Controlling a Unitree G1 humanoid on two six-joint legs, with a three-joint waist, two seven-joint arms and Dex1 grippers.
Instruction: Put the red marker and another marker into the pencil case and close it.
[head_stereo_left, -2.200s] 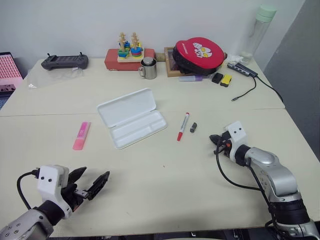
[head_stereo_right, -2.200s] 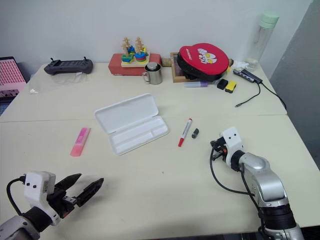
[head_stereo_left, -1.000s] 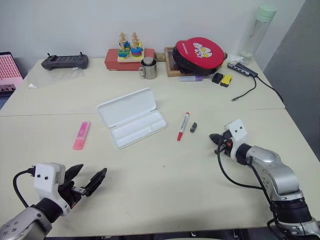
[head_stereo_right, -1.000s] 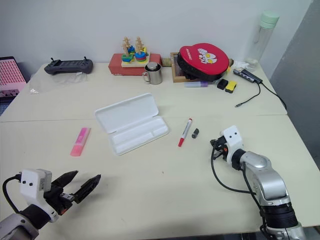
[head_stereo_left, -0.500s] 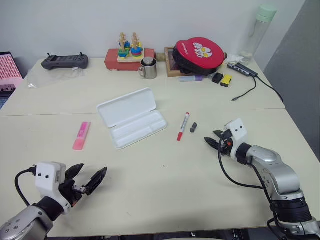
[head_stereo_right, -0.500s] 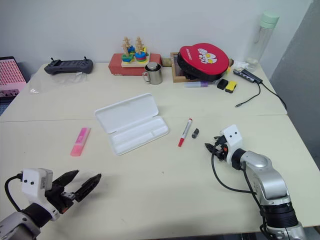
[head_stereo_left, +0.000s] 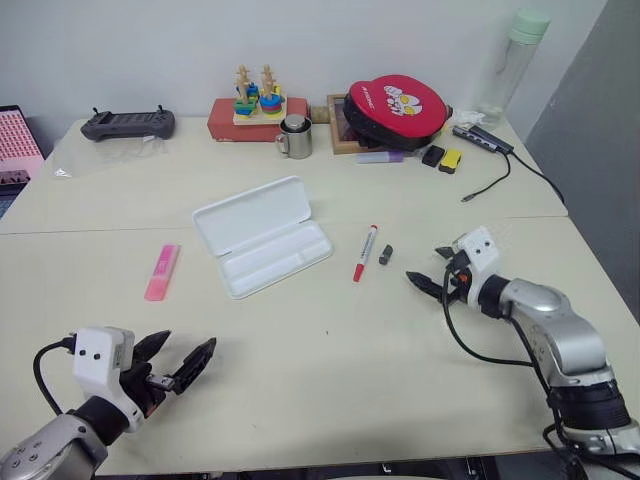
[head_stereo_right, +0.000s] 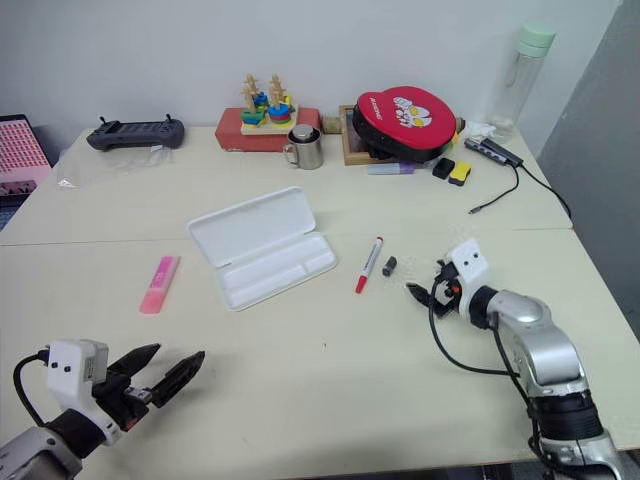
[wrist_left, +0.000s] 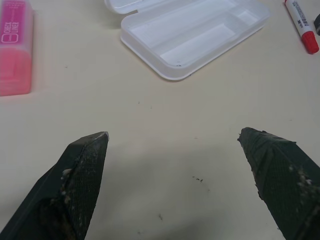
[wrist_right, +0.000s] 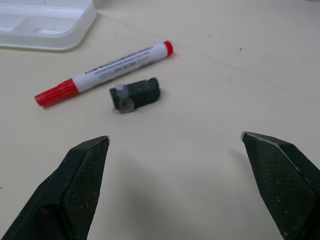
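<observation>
The red marker (head_stereo_left: 364, 253) lies on the table just right of the pencil case (head_stereo_left: 252, 214), which stands open with its divided tray (wrist_left: 195, 35) empty. A flat pink highlighter (head_stereo_left: 162, 271) rests to the left of the case. My right gripper (head_stereo_left: 428, 270) is open, low over the table, to the right of the marker (wrist_right: 105, 73) and a small dark grey cap (wrist_right: 136, 94), both ahead of its fingers. Near the table's front left, my left gripper (head_stereo_left: 185, 352) is open and empty, pointing toward the case and the highlighter (wrist_left: 15, 45).
Along the back stand a black controller (head_stereo_left: 128, 122), a red box with a stacking toy (head_stereo_left: 247, 110), a metal mug (head_stereo_left: 296, 137), a red round pouch (head_stereo_left: 398, 98), a purple marker (head_stereo_left: 380, 157) and a bottle (head_stereo_left: 510, 65). A cable (head_stereo_left: 490, 180) trails at back right.
My right gripper has gone from shut to open and edged a little up and toward the grey cap. The left gripper and the table's things have stayed put.
</observation>
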